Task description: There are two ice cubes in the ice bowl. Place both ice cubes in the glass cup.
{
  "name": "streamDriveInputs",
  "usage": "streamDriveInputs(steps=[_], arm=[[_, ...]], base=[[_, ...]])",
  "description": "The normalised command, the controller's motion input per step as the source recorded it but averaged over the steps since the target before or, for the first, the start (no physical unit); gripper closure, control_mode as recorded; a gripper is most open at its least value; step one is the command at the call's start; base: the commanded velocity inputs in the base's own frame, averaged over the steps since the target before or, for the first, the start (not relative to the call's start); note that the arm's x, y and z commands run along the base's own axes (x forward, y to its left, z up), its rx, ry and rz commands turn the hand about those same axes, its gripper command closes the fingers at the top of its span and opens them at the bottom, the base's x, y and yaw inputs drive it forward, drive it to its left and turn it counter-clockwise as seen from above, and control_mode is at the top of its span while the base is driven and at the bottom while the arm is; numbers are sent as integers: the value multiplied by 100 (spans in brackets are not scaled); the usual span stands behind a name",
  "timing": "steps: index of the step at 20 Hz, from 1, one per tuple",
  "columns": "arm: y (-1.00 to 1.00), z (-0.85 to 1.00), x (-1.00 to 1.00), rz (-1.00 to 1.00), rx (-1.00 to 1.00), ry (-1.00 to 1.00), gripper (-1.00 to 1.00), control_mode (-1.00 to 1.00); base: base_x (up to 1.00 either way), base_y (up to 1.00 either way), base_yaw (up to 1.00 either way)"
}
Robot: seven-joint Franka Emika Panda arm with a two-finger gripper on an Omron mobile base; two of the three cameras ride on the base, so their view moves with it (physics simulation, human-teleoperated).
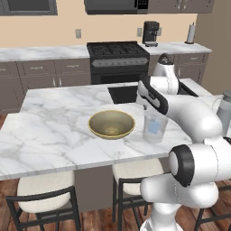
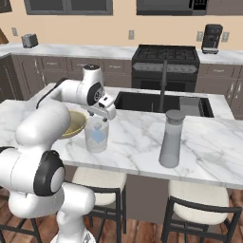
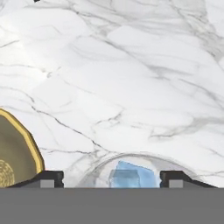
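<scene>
Both ice cubes (image 3: 131,176) blur into one blue patch inside the glass cup (image 1: 154,127), beneath the wide, empty pincer (image 3: 112,179).

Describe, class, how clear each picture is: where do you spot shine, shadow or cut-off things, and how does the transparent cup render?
Left base view: even light, soft shadow under the ice bowl; the glass cup is see-through, pale blue ice inside. Right base view: the arm covers part of the bowl; the grey jug looks matte. Hand view: sharp marble veins, bowl cut at the left edge, gripper tips apart.
</scene>
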Motion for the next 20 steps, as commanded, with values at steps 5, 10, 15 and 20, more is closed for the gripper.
streamDriveInputs(steps=[5, 10, 15, 20], arm=[[3, 43, -89, 0, 0, 0, -100, -100], [44, 76, -100, 3, -3, -1, -100, -100], [37, 37, -100, 5, -5, -1, -100, -100], [-1, -13, -100, 5, 0, -2, -100, -100]], base=[[0, 0, 0], [0, 0, 0], [0, 0, 0], [0, 0, 0]])
